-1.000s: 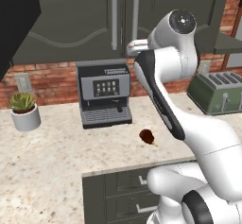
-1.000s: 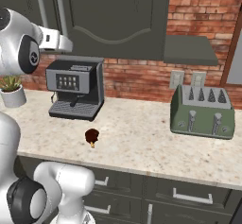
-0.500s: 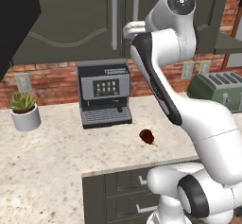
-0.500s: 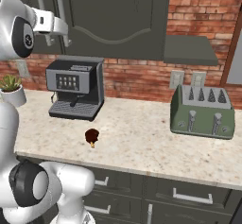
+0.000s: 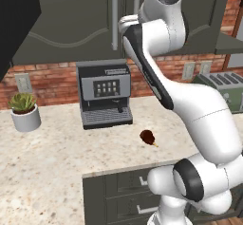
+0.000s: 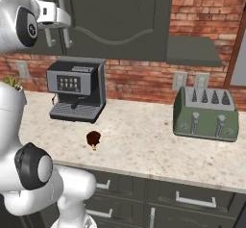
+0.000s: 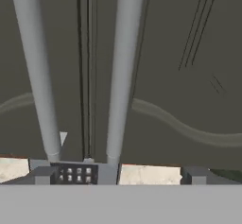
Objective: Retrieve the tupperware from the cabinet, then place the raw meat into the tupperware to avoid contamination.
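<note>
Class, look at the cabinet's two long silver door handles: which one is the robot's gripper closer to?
The right door's handle. In the left base view the arm's hand end sits just below it; the left door's handle stands clear beside it.

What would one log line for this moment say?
phase: reaching for cabinet handles | doors: closed | raw meat: on counter | tupperware: unseen | jaws: state unclear

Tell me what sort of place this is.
A rendered home kitchen, by the look of it: a coffee machine and toaster stand on a stone counter under a dark wall cabinet, against brick.
</note>
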Tool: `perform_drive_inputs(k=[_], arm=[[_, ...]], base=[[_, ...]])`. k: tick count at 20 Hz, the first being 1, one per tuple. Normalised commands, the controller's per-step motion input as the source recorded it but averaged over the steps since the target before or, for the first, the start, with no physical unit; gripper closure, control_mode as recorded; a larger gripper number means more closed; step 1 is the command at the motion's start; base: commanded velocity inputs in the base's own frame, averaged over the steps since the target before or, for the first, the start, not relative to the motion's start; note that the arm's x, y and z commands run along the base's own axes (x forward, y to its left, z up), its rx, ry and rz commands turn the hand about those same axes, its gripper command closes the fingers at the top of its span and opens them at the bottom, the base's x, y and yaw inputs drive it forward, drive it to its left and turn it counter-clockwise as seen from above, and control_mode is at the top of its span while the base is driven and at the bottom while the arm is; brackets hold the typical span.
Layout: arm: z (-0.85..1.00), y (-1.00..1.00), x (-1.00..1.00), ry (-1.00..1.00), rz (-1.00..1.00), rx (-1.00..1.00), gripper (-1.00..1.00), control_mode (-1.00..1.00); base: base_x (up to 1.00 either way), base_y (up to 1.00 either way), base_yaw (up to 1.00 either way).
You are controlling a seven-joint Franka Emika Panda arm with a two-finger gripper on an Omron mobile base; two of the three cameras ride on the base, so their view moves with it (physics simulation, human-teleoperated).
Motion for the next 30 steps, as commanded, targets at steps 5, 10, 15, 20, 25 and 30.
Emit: perform_drive_inputs(k=[5, 10, 15, 20, 25, 30], arm=[[0.0, 0.0, 0.52, 0.0, 0.0, -0.08, -1.0, -1.0], [0.0, 0.0, 0.43, 0.0, 0.0, -0.05, -1.0, -1.0], [0.0, 0.0, 0.45, 0.0, 0.0, -0.01, -1.0, -1.0], [0.0, 0.0, 0.39, 0.0, 0.0, -0.01, -1.0, -1.0], [0.0, 0.0, 0.27, 0.0, 0.0, -0.01, -1.0, -1.0], [0.0, 0.01, 0.19, 0.0, 0.0, -0.01, -1.0, -1.0]], base=[[0.0, 0.0, 0.0], [0.0, 0.0, 0.0], [0.0, 0.0, 0.0], [0.0, 0.0, 0.0], [0.0, 0.0, 0.0], [0.0, 0.0, 0.0]])
